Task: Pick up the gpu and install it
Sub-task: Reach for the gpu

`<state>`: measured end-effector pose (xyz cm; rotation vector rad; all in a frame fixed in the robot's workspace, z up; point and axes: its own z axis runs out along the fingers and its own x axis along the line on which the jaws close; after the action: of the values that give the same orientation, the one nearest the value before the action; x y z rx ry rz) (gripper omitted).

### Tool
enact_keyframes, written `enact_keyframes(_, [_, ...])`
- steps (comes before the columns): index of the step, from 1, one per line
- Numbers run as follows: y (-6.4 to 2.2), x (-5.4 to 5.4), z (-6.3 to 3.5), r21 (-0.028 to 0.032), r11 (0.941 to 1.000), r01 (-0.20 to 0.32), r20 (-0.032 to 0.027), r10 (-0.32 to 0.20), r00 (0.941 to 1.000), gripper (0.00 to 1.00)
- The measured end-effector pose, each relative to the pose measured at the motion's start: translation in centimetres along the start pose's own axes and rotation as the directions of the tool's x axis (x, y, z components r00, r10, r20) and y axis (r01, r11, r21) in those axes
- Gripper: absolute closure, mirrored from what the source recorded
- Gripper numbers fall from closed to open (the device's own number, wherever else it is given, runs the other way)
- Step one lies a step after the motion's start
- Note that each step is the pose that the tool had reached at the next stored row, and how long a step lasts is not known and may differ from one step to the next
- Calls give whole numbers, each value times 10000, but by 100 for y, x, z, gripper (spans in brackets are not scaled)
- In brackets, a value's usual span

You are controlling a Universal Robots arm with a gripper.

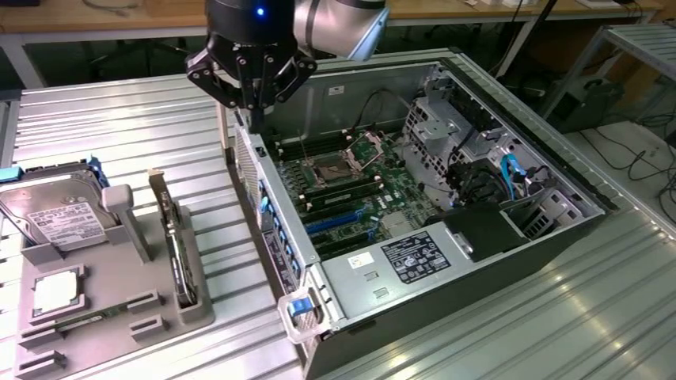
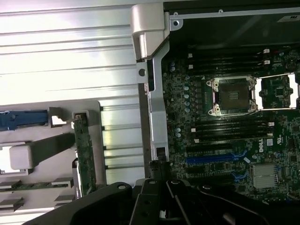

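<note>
Zero progress on the actual install, as far as I can tell. The gpu [image 1: 174, 241] stands on edge in a slot of the grey tray [image 1: 199, 315] on the exterior view's left, well apart from the case [image 1: 496, 301]. Nothing is seated in the blue slots [image 2: 213, 159] on the motherboard [image 1: 365, 198].

The gripper [image 1: 253, 107] hangs over the case's left wall, right by its upper corner, with fingers pressed together and nothing between them. It isn't touching the card. So both the pick and the install are left to do.

Headcount:
- 1 gpu, in the tray
- 1 hard drive [image 1: 58, 218], at the tray's far end
- 1 CPU chip [image 1: 53, 289], lying flat in the tray
- 1 open case, lying on its side on the ribbed table [image 1: 138, 134]
- 1 CPU socket [image 2: 233, 95], open and empty
- 2 blue slots that I can make out in the wrist view, possibly more hidden
- 1 arm, 1 gripper
</note>
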<state>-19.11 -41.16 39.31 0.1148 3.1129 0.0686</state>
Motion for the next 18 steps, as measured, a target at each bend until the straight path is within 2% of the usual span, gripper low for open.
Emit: enact_keyframes(18, [-52, 177, -4, 1, 10000, 0, -1, 0, 10000, 89])
